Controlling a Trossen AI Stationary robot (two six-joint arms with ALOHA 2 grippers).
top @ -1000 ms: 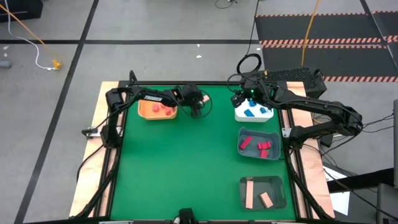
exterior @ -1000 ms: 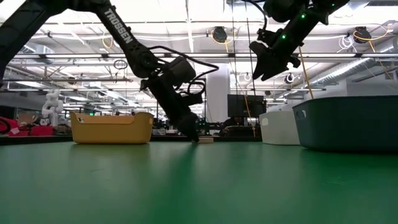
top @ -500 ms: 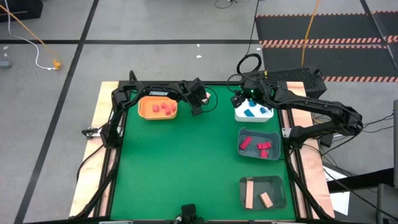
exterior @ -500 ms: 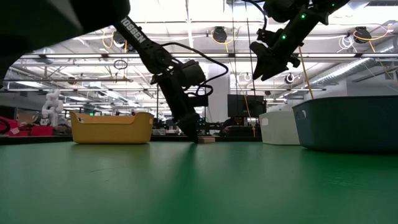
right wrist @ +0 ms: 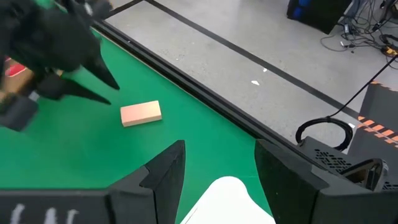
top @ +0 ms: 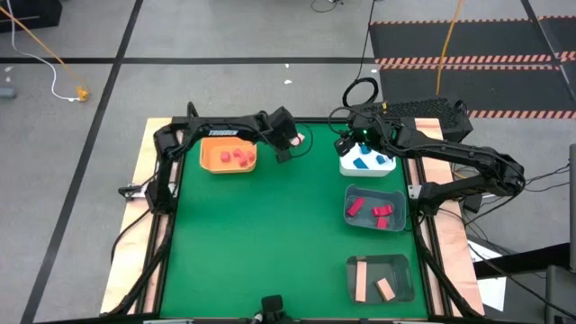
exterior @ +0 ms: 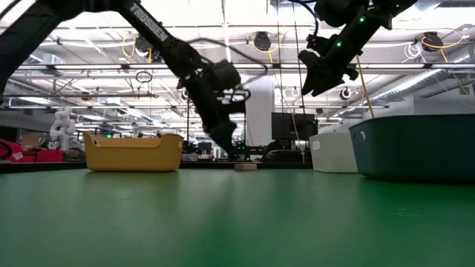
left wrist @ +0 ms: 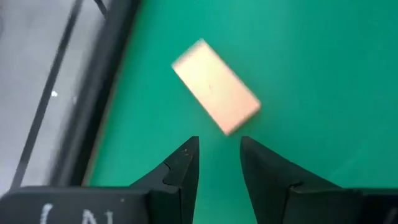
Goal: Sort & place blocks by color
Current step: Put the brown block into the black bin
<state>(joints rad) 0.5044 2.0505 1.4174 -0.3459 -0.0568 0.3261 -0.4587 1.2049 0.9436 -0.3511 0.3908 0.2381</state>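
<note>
Green matting covers the table [top: 270, 234], framed by pale wood edges, with grey workshop floor all around and a lit lab hall behind it in the low view. At the far edge of the mat lies a single tan block [left wrist: 215, 86], flat on the green and close to the black border rail; it also shows in the right wrist view [right wrist: 140, 114] and as a small pale sliver in the low view [exterior: 244, 167]. The left gripper [top: 283, 148] hangs just over that block with its fingers [left wrist: 185, 167] parted and nothing between them, the block lying free just beyond the tips. Just beside that arm sits the orange tray [top: 206, 163] with red blocks [top: 235, 157] inside. Across the mat, the right gripper [top: 346, 144] hovers raised above the white tray [top: 346, 166], which holds blue blocks [top: 364, 163]; its fingers [right wrist: 165, 171] stand spread and empty. Nearer along the right side, a grey tray [top: 352, 219] holds more red blocks [top: 369, 209], and another grey tray [top: 402, 267] at the near corner holds two tan blocks [top: 373, 281].
</note>
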